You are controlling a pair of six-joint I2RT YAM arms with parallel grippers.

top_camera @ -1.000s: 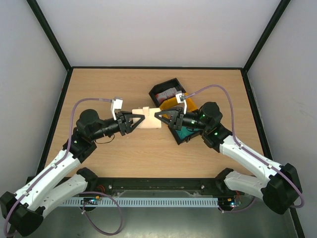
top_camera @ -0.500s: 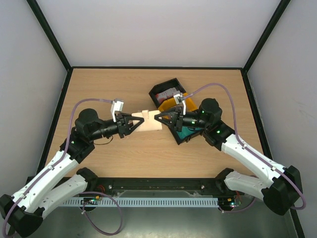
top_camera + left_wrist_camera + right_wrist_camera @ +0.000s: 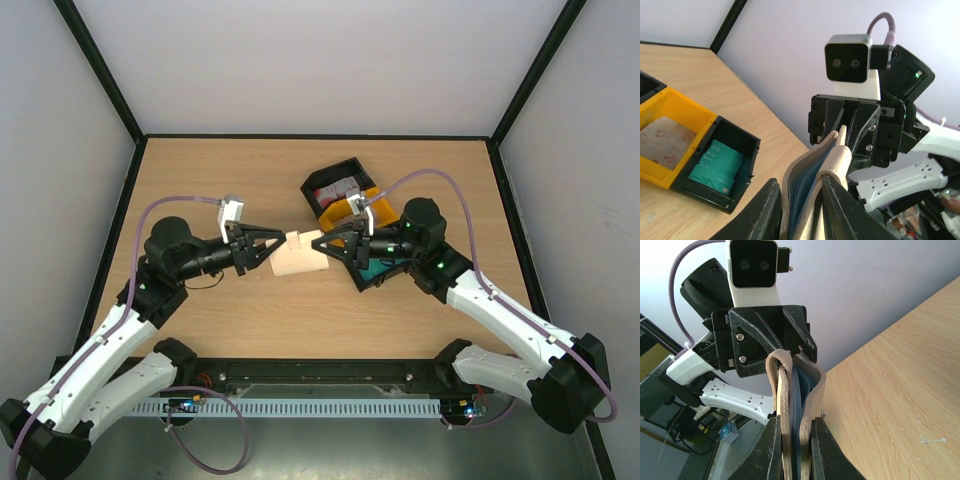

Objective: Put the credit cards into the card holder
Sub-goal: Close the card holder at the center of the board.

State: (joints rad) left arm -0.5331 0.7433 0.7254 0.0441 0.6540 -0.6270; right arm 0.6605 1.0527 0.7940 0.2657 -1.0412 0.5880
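Card holder (image 3: 298, 256) sits mid-table, between both arms stretched inward. Left gripper (image 3: 273, 244) is still part open around one end and right gripper (image 3: 320, 243) clamps the other. Pocket contents hidden. Teal card (image 3: 717, 165) in tray (image 3: 690, 109).

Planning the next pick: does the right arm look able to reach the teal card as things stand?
Probably not yet: the right claw is shut on the card holder. The teal card lies uncovered in the tray, just under that wrist.

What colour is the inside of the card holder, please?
The card holder is greyish-blue inside; the left wrist view shows it best.
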